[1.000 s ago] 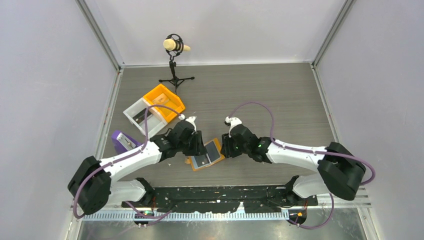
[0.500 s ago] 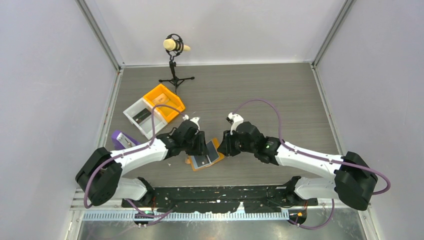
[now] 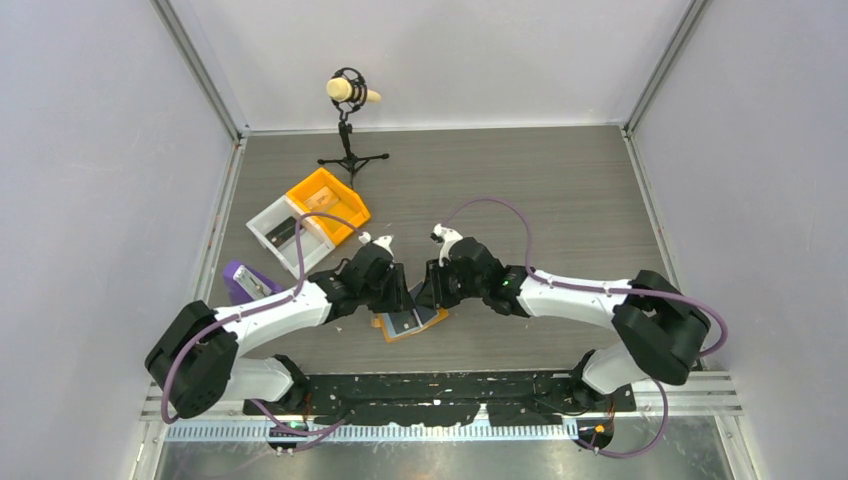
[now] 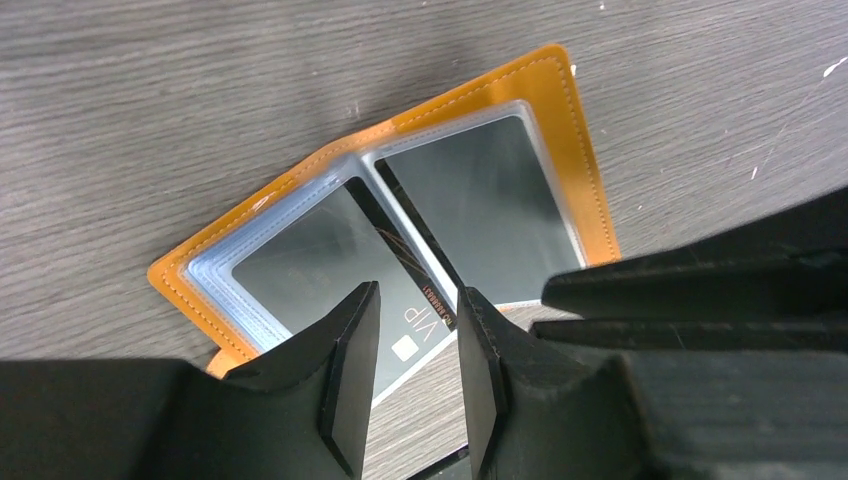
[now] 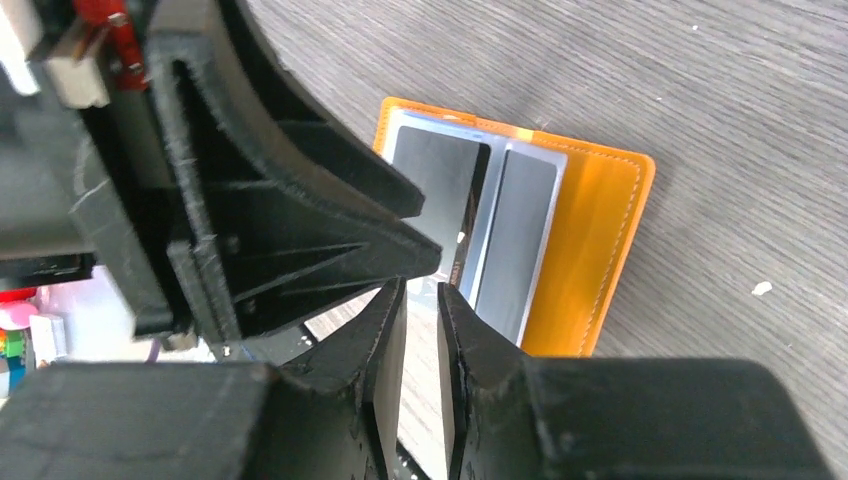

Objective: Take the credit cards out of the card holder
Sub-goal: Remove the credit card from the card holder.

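- The flat orange-tan bifold card holder, with blue-grey pocket panels inside, lies spread open and face up on the grey wood-grain tabletop. We judge it is laid out this way so both pockets can be reached from above.
- Two thin dark rectangular credit cards sit in the card holder, one to each half. The one on the right gripper's side is fully pocketed. The other, marked VIP, also sits inside its pocket.
- The left gripper hangs over that card's end, by one long edge of the card holder. Its fingers are parted and clasp nothing, and the card's end lies in the gap below them. We read this as lining up for a pull.
- The right gripper reaches in beside it, tips at the card holder's edge by the other half. Its fingers stand a slim gap apart with nothing seen between them. We take it to be there to steady the card holder, but we cannot tell whether it touches.
- The card holder's long axis runs across its two halves, roughly left to right in front of the arms and slightly skewed. Each card's long axis follows the fold, crosswise to that. The VIP card points straight towards its pocket mouth, so a pull should keep to that line.
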You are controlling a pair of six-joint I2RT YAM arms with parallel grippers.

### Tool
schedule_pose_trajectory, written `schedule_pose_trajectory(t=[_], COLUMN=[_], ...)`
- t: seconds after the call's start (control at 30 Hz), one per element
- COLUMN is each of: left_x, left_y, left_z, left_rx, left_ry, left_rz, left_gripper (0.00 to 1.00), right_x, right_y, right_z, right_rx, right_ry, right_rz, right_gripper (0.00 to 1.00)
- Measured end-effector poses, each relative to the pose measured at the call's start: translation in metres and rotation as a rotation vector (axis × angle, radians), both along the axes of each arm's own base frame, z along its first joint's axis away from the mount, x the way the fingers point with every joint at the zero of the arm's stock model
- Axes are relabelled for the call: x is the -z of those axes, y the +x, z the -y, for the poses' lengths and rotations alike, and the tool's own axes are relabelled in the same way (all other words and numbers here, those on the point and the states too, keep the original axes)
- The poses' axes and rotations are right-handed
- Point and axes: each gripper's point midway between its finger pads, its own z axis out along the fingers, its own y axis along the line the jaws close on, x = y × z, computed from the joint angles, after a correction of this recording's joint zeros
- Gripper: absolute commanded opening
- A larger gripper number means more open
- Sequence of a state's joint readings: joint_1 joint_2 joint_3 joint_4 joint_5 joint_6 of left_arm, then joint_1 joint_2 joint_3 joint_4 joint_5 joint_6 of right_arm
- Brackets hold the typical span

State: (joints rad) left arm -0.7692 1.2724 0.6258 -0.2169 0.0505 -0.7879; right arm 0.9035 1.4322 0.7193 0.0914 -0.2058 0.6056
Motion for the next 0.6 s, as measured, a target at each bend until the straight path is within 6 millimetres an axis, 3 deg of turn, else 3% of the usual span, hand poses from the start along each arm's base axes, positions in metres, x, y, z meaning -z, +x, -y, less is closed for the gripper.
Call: schedule_pose_trajectory(t=[0.33,0.5,0.6], left_x=[0.002,-0.001,-0.003], left_y=[-0.001,0.003,0.004], left_z=[0.001,0.004,0.006], left_rx=[-0.014,-0.014,-0.016], left_ry=[-0.013,-0.032,-0.041], left_rz=[-0.008,0.008,0.015], left_gripper=[0.36,0.36,0.36], right_x=[0.042,0.063,0.063], right_y=[0.016,0.015,0.016], right_z=[0.012,0.023,0.021], right_rx=[0.054,0.074,0.081], right_ry=[-0.064,-0.09,-0.064], right_rz=[-0.051,-0.079,-0.075], right_gripper=[0.23,0.23,0.23])
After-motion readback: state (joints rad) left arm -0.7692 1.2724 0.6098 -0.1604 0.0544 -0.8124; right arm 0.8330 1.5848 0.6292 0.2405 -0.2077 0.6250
